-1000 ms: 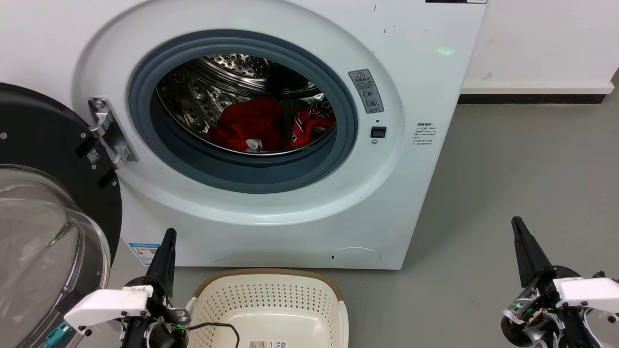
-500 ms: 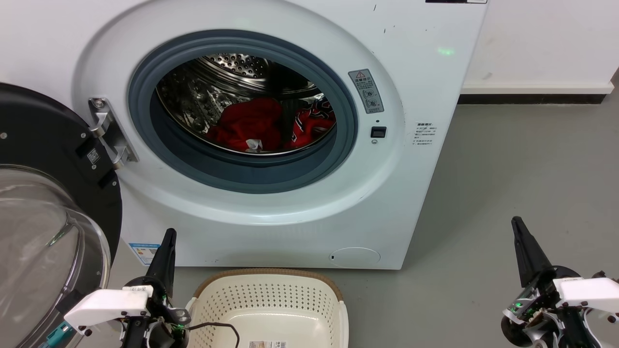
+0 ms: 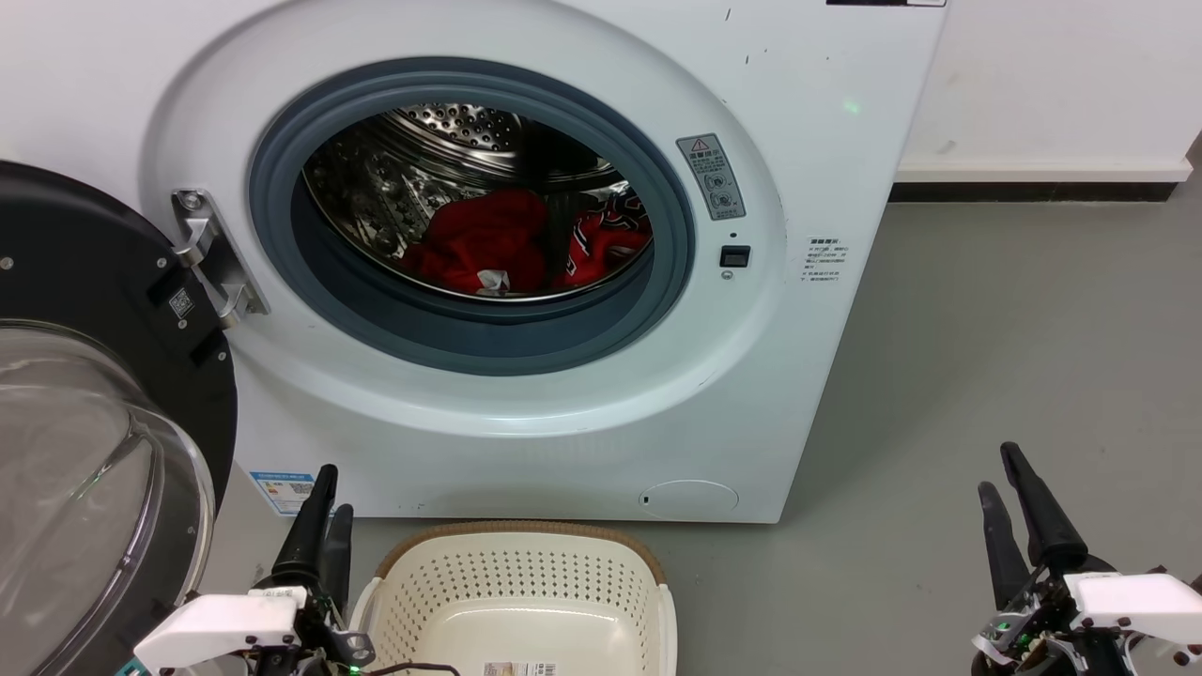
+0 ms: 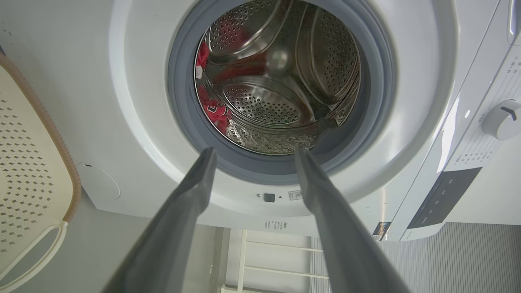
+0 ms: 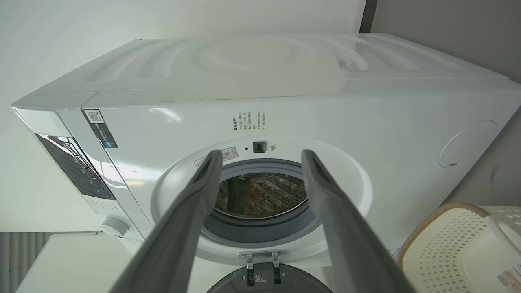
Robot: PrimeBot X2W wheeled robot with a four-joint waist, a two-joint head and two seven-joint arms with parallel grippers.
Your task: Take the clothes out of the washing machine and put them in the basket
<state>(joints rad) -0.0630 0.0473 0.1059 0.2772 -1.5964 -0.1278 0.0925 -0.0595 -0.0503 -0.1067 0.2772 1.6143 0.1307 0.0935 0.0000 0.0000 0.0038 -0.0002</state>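
Observation:
The white washing machine point(image 3: 798, 141) stands open. In its steel drum lie the clothes: a plain red garment point(image 3: 479, 239) with a white tag, and to its right a red jersey point(image 3: 606, 246) with black-and-white print. The left wrist view catches the jersey point(image 4: 215, 112) at the drum's edge. The cream basket point(image 3: 526, 575) sits on the floor below the opening, holding only a label. My left gripper point(image 3: 334, 488) is open beside the basket's left side, and my right gripper point(image 3: 995, 467) is open low at the right. Both wrist views show spread, bare fingers aimed at the drum.
The black-rimmed glass door point(image 3: 94, 422) hangs open at the left, close behind my left gripper. Grey floor point(image 3: 1014, 329) stretches to the right of the machine, up to a white wall with a dark skirting strip point(image 3: 1033, 192).
Both grippers have opened: each showed a single closed point before and now shows two spread fingers. Both also sit slightly lower in the head view. The clothes and basket have not moved.

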